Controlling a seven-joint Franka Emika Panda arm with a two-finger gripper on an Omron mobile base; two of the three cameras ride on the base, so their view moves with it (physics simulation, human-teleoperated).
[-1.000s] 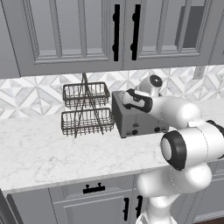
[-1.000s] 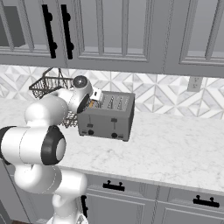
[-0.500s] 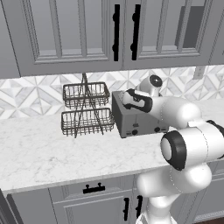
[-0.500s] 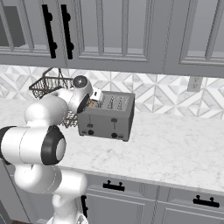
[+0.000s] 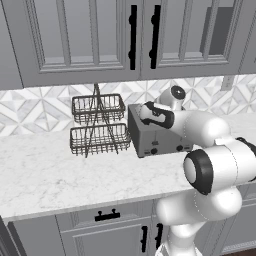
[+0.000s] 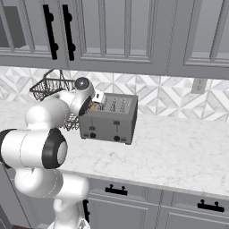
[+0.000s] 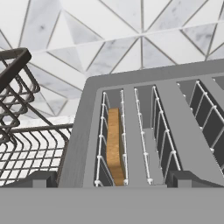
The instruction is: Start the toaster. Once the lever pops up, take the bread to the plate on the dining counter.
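Note:
The grey four-slot toaster (image 5: 156,136) (image 6: 108,119) stands on the marble counter against the tiled wall. A tan slice of bread (image 7: 114,144) sits upright in its leftmost slot, and an orange edge of the bread (image 6: 92,106) shows beside the hand. My gripper (image 7: 113,179) hovers just above that end of the toaster (image 7: 144,92) and looks down into the slots. It is open, with one dark fingertip (image 7: 43,178) on each side of the bread's slot and nothing held. The hand (image 5: 150,113) sits over the toaster's left half. The plate and the dining counter are out of view.
A two-tier black wire basket rack (image 5: 97,125) (image 6: 50,87) (image 7: 19,127) stands close to the toaster's left side. Grey upper cabinets (image 5: 130,35) hang overhead. A wall outlet (image 6: 199,85) is at the right. Bare marble counter (image 6: 179,147) stretches to the right of the toaster.

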